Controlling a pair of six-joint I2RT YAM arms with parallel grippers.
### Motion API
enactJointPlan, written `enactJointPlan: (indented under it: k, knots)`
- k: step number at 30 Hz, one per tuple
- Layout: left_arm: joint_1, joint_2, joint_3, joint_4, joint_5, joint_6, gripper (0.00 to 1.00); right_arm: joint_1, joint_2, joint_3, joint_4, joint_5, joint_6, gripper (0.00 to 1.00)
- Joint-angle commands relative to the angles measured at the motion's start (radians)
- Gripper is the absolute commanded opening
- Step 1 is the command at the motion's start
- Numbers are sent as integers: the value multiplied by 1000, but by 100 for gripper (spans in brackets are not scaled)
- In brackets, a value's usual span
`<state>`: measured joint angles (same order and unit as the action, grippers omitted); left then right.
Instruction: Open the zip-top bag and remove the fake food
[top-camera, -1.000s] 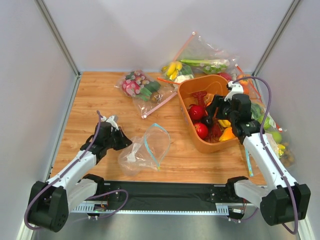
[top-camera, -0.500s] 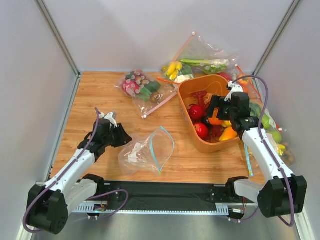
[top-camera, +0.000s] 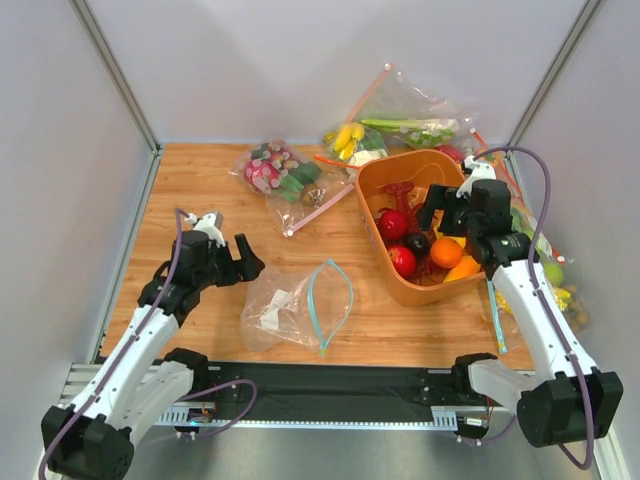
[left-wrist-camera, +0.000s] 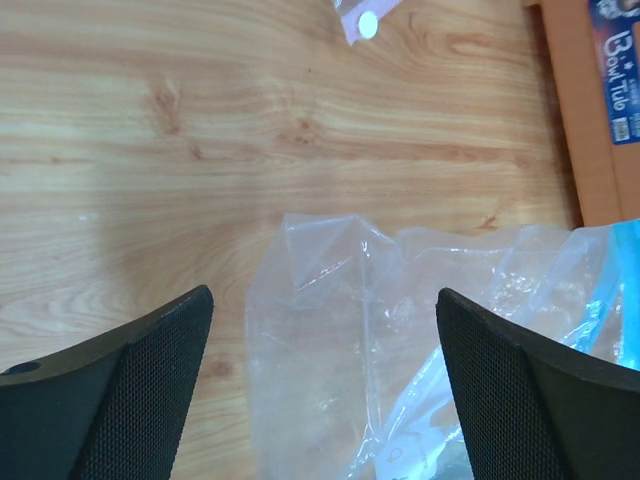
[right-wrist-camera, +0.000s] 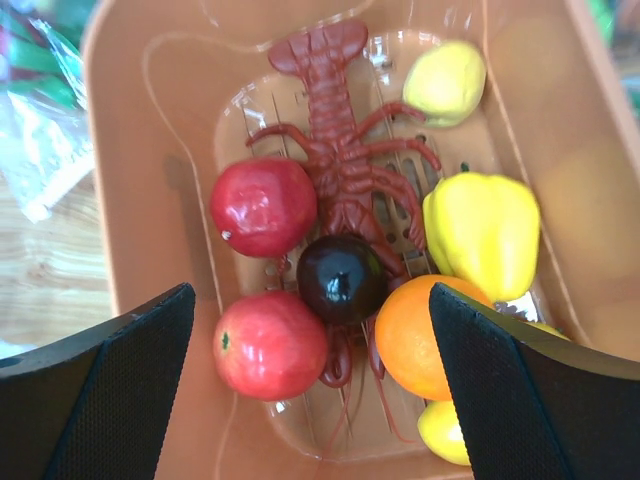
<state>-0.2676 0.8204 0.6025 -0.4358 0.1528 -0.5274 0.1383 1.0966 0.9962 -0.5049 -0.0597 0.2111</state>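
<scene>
The zip-top bag (top-camera: 297, 305) lies flat on the wooden table with nothing in it, its teal zip strip (top-camera: 315, 300) curved open. My left gripper (top-camera: 240, 265) is open just left of it. In the left wrist view the gripper (left-wrist-camera: 322, 295) hangs over the bag's clear bottom end (left-wrist-camera: 400, 330) with nothing between the fingers. The fake food sits in the orange bin (top-camera: 372, 180): two red fruits (right-wrist-camera: 263, 206) (right-wrist-camera: 270, 345), a dark one (right-wrist-camera: 342, 278), an orange one (right-wrist-camera: 425, 335) and some yellow ones (right-wrist-camera: 483, 230). My right gripper (right-wrist-camera: 310, 295) is open above them.
A red toy lobster (right-wrist-camera: 340, 140) lies in the bin under the fruits. Other filled clear bags lie at the back (top-camera: 280, 170) (top-camera: 400, 125) and along the right wall (top-camera: 540, 265). Enclosure walls close in left and right.
My left gripper opened, let go of the bag and drew back left; the bag settled flat. My right gripper opened wider and lifted, and the orange fruit now rests in the bin.
</scene>
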Motion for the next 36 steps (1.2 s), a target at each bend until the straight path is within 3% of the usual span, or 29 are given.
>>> enactJointPlan:
  k: [1,17,36]
  knots:
    - [4,-46,94,-101,-56,64,99,-5,-55,59,-30,15,-18,100]
    - [4,-152,505,-386,-271,213,99,-3,-227,53,-18,-75,-27,100]
    - [4,-150,569,-443,-300,239,99,-3,-239,48,-20,-63,-35,100]
